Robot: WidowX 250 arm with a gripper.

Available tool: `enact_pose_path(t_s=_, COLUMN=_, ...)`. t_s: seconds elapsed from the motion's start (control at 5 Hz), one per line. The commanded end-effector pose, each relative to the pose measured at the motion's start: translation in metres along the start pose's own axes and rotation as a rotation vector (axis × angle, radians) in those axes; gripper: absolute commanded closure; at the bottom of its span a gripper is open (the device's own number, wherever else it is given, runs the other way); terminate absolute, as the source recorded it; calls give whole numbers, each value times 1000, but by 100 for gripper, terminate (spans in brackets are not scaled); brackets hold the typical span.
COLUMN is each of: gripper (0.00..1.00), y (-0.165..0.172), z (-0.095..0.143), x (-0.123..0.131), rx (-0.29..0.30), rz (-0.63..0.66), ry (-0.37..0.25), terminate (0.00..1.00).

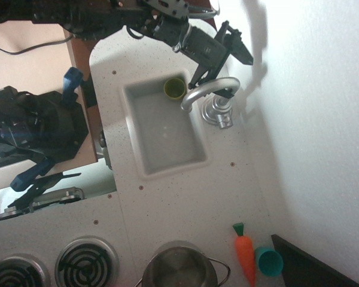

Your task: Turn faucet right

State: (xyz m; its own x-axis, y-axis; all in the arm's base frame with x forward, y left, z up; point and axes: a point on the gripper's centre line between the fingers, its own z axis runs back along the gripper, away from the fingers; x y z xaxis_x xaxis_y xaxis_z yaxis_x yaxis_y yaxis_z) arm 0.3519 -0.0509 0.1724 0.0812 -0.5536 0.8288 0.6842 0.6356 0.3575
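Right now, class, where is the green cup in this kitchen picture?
The green cup sits inside the sink, in its upper corner, just left of the faucet spout's tip and below the robot's pincer.

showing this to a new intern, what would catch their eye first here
The black gripper at the top, reaching down to the shiny faucet behind the white sink. Next, the green cup in the sink's far corner, and the orange carrot lying beside a teal cup at the bottom.

Carrot (pixel 246 255) beside teal cup (pixel 268 262); pot (pixel 179 266) nearby.
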Motion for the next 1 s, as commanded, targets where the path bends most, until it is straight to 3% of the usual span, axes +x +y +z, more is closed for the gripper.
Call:
enact_pose_path(t_s=0.0, gripper=0, y=0, z=0, x=0, rx=0, rz=0, ry=0, terminate=0)
enact_pose_path(t_s=0.2, gripper=0, y=-8, z=-4, x=22, rx=2, rz=204, ry=-70, terminate=0)
enact_pose_path(t_s=0.4, gripper=0, y=-19, z=3, x=43, rx=74, rz=395, ry=-6, terminate=0)
enact_pose_path(t_s=0.6, gripper=0, y=-23, z=0, x=66, rx=106, rz=402, ry=-255, terminate=0)
enact_pose_path(t_s=0.8, gripper=0, y=-36, z=-7, x=81, rx=100, rz=532, ry=-292, terminate=0)
